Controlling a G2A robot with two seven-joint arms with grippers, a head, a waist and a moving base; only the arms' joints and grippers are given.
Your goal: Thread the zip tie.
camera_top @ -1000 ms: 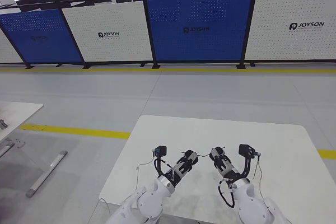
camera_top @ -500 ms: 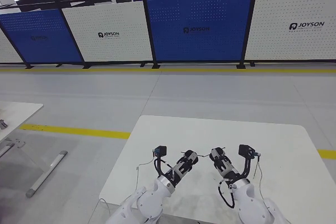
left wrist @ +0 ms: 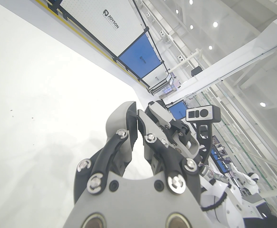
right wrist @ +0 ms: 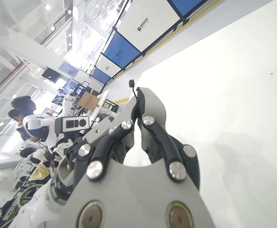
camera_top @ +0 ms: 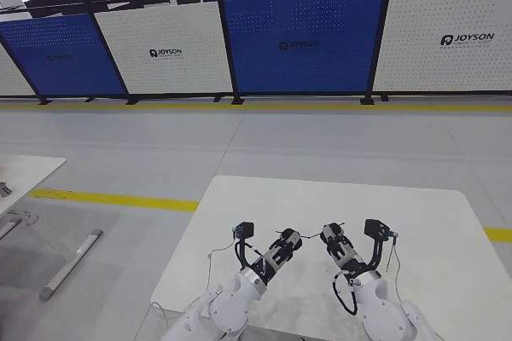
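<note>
Above the near part of the white table (camera_top: 410,213), the black zip tie (right wrist: 134,92) is held in the air. Its small square head (right wrist: 131,83) pokes out just past the fingertips of the right gripper (right wrist: 138,102). That gripper's jaws are clamped on the strap just below the head. The short visible length runs across the gripper's own pointing direction. From the top view, the strap leads toward the left gripper (left wrist: 137,118), which faces it tip to tip, close but apart. The left gripper's jaws are pressed together. I cannot tell whether they pinch the tie's tail, because nothing thin shows clearly between the pads. As I judge it, the coming move turns on this line-up: the head sits at the right fingertips with its opening toward the left arm. The left gripper is the nearer one to feed the free end across the small gap. I would want the tail's axis matched to the head's slot before closing that gap. A slight tilt could make the tip slide past the head.
</note>
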